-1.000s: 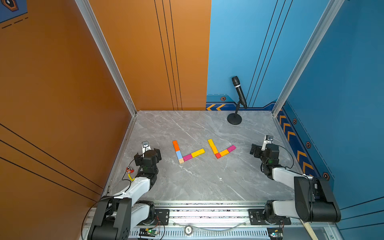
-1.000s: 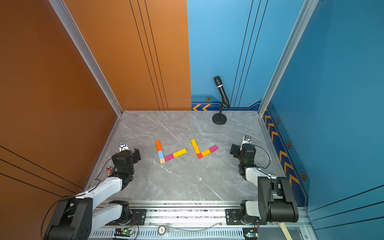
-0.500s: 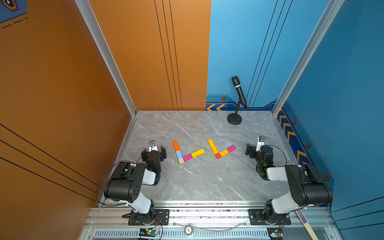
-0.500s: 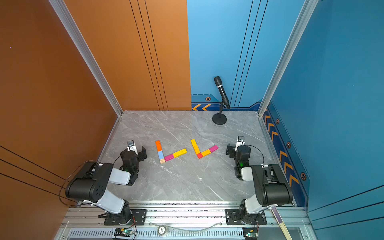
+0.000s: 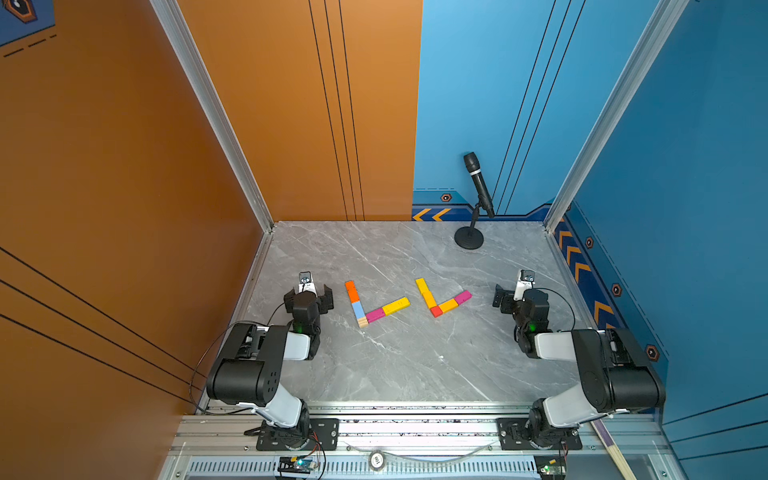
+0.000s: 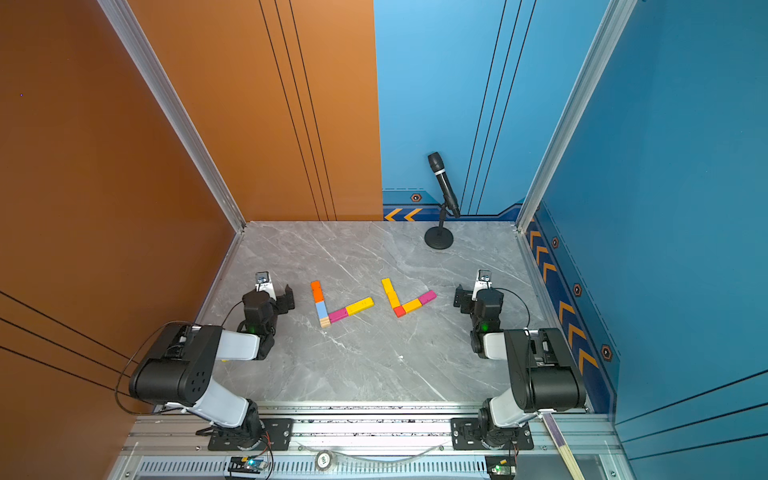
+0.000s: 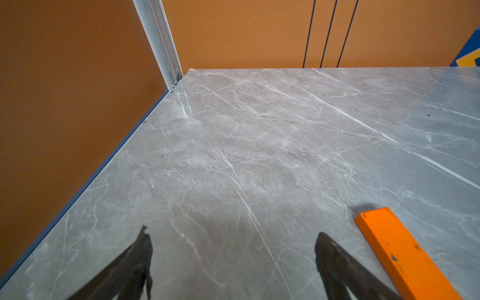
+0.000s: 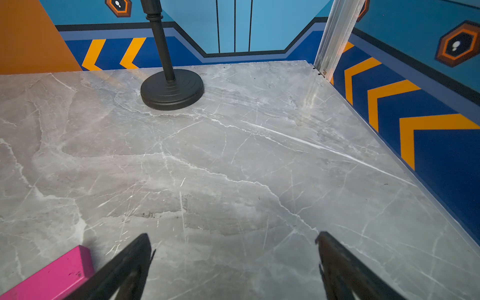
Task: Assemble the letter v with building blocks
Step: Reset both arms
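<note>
The building blocks lie flat on the grey marble table in two V shapes. The left V runs from an orange block (image 5: 352, 291) through a light blue block (image 5: 357, 308) to a wood cube (image 5: 362, 322), then a pink block (image 5: 375, 314) and a yellow block (image 5: 395, 305). The right V joins at a red cube (image 5: 436, 311) and ends in a pink block (image 5: 462, 296). My left gripper (image 5: 309, 296) (image 7: 233, 236) stands open and empty just left of the orange block (image 7: 400, 252). My right gripper (image 5: 519, 296) (image 8: 233, 237) is open and empty, right of the pink block (image 8: 57, 275).
A black microphone on a round stand (image 5: 468, 240) (image 8: 172, 89) stands at the back right of the table. Orange walls close the left and back left, blue walls the right. The arm bases sit on the rail along the front edge.
Both arms have lowered their grippers slightly. Each gripper has shifted slightly inward toward the blocks. The blocks have not moved.
</note>
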You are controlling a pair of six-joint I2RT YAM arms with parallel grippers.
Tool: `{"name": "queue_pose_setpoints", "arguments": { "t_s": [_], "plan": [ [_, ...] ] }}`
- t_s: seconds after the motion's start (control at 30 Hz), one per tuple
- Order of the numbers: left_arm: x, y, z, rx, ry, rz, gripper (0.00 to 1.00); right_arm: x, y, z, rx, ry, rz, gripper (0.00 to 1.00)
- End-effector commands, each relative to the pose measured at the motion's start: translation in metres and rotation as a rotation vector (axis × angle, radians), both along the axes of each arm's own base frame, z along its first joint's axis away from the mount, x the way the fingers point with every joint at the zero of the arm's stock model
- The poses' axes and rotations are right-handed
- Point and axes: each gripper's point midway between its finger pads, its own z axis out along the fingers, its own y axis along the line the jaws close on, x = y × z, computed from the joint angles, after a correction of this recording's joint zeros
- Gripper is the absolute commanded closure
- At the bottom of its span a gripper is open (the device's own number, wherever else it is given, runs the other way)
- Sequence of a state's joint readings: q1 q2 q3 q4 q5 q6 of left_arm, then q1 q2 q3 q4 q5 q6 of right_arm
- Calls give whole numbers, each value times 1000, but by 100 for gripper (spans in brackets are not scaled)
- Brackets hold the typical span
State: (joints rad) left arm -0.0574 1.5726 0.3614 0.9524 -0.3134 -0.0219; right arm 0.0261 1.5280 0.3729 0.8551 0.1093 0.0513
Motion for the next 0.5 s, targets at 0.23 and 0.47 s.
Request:
{"name": "queue_pose_setpoints", "arguments": {
  "t_s": [0.23,0.47],
  "plan": [
    [4,-9,3,10,4,-50,2,4,0,3,1,-3,3,1],
    [5,-8,1,-8,13,-63,2,4,0,3,1,-4,2,0]
  ]
}}
